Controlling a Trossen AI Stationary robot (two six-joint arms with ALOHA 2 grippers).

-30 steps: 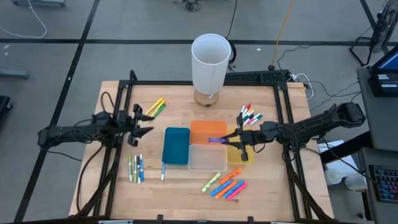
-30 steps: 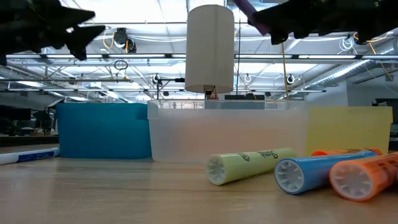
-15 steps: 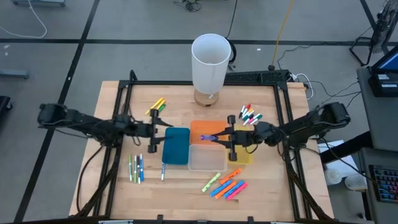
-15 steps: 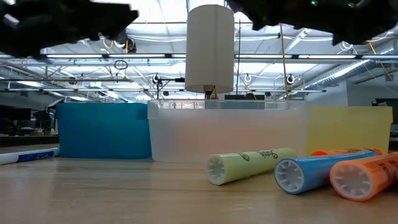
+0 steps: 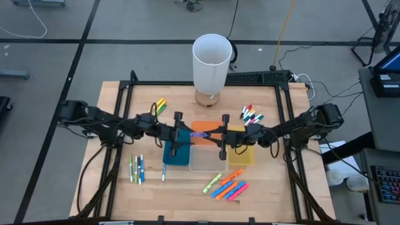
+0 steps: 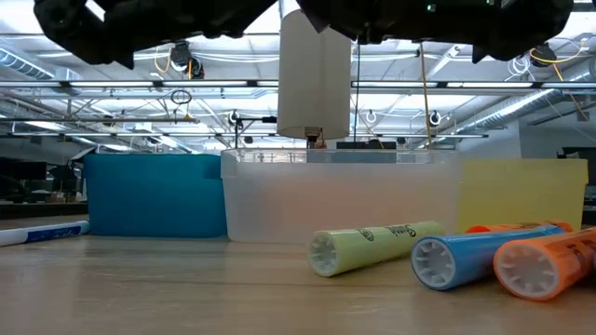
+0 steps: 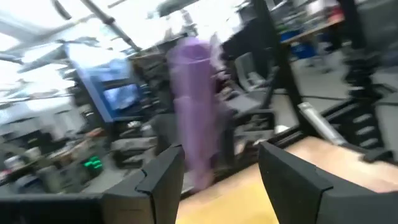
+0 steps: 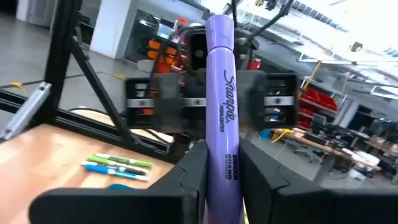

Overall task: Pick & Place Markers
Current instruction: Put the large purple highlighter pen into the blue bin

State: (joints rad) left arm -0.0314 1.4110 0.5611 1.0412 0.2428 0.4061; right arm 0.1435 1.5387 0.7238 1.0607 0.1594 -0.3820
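Where the high view looks down, the right gripper (image 5: 212, 134) clamps the purple marker (image 5: 201, 134) above the orange bin (image 5: 206, 129), facing the left gripper (image 5: 185, 132) near mid-table. Left wrist view: its fingers (image 7: 163, 177) stand apart, the marker beyond them. Right wrist view: barrel reads "Sharpie".

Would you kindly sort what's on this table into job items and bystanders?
Job:
- purple Sharpie marker in right gripper
- coloured markers by the front edge
- left gripper, open

Bystanders:
- white cylinder
- blue bin
- clear bin
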